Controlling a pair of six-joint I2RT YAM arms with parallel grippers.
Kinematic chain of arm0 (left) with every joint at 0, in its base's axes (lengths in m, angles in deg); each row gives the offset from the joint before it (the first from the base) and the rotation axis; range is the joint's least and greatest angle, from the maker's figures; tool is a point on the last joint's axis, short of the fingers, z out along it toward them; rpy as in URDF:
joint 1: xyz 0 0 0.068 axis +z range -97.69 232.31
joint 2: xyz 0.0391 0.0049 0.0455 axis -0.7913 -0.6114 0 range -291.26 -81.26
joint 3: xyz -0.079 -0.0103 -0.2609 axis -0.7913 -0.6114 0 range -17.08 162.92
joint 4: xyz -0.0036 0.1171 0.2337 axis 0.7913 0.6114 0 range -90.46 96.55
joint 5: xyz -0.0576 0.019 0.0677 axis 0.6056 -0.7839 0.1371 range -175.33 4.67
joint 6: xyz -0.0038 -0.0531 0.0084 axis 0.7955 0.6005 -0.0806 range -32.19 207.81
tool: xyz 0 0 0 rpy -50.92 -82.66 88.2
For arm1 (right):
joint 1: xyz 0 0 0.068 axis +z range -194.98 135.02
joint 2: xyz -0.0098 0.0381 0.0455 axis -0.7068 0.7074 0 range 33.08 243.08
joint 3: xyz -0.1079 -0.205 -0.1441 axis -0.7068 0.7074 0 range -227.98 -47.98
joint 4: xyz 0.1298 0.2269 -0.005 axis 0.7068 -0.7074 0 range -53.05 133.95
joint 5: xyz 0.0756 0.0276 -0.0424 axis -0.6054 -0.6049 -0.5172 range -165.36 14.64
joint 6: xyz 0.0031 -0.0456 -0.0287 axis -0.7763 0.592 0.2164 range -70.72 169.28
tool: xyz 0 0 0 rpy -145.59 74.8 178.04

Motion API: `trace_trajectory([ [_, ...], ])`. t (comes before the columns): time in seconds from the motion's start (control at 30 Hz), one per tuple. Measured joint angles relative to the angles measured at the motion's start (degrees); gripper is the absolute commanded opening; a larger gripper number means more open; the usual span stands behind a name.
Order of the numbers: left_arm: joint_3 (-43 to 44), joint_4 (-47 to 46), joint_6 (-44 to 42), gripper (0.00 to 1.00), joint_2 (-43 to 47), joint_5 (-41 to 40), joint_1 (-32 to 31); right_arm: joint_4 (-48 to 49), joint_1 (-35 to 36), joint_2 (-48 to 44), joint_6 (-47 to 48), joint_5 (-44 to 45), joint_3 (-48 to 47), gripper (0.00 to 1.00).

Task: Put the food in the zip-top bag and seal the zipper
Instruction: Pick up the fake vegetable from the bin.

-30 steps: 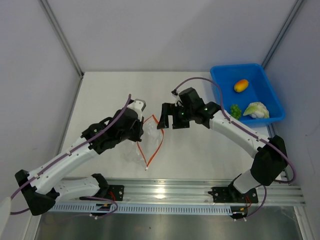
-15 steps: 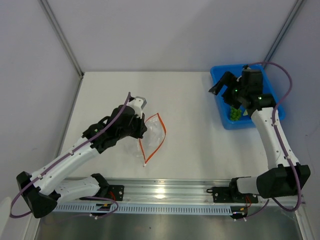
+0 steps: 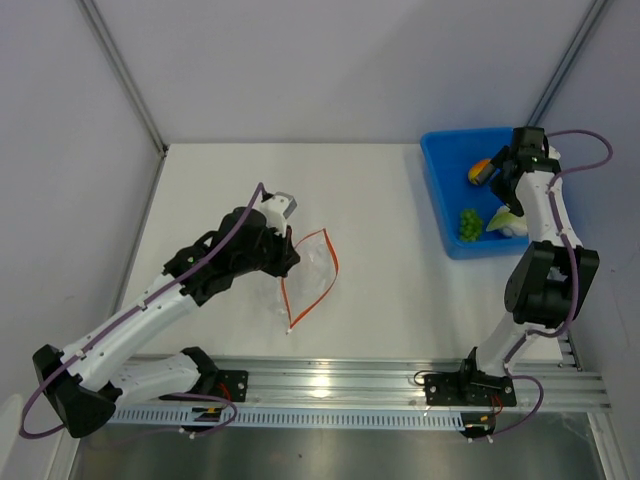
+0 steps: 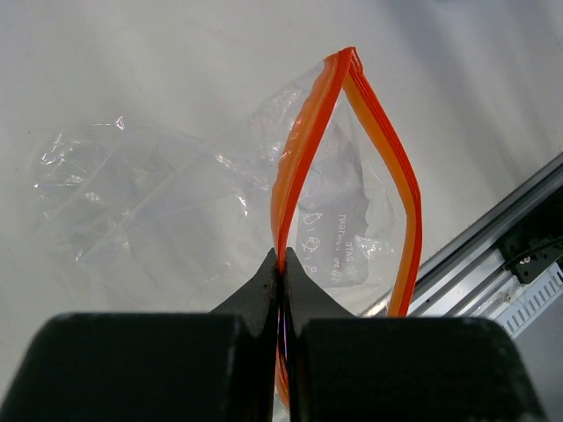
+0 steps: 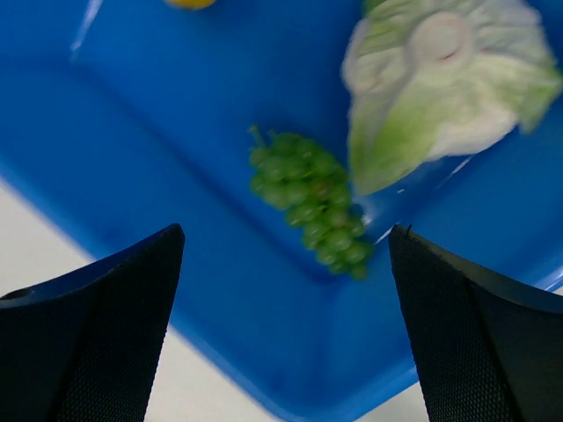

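The left end effector [image 4: 281, 264] has its fingers pressed together on the near lip of the zipper [image 4: 387, 167], clamping the orange-red strip. The zip-top bag [image 4: 176, 211] lies crumpled on the desk [image 3: 400, 270] just ahead of those fingers, and its mouth gapes in a loop beyond them. The right end effector [image 5: 286, 237] hangs above the blue tray [image 5: 132, 132] with its fingers spread wide apart and nothing between them. The bumpy green cluster [image 5: 308, 198] lies directly below the gap. In the wrist view the cabbage [image 5: 440, 79] lies beyond the cluster toward the right finger, and the orange-yellow fruit [image 3: 480, 170] sits farther off in the same tray.
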Motion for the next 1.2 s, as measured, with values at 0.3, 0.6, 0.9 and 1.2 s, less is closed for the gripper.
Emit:
trace_trajectory([
  [0.3, -0.1, -0.1, -0.4, 0.01, 0.2, 1.2, 0.4, -0.6, -3.5, 8.5, 3.7, 9.9, -2.0, 0.99],
  [0.6, -0.3, -0.1, -0.4, 0.01, 0.6, 1.3, 0.7, -2.3, -3.8, 17.6, 4.1, 13.7, -8.8, 0.99],
  [0.9, -0.3, -0.1, -0.4, 0.01, 0.6, 1.3, 0.7, -6.5, -3.8, 21.5, 4.9, 17.9, -9.1, 0.99],
  [1.2, -0.3, -0.1, -0.4, 0.01, 0.1, 1.9, 0.8, -6.6, -3.7, 22.6, 7.6, 20.0, -8.2, 0.58],
])
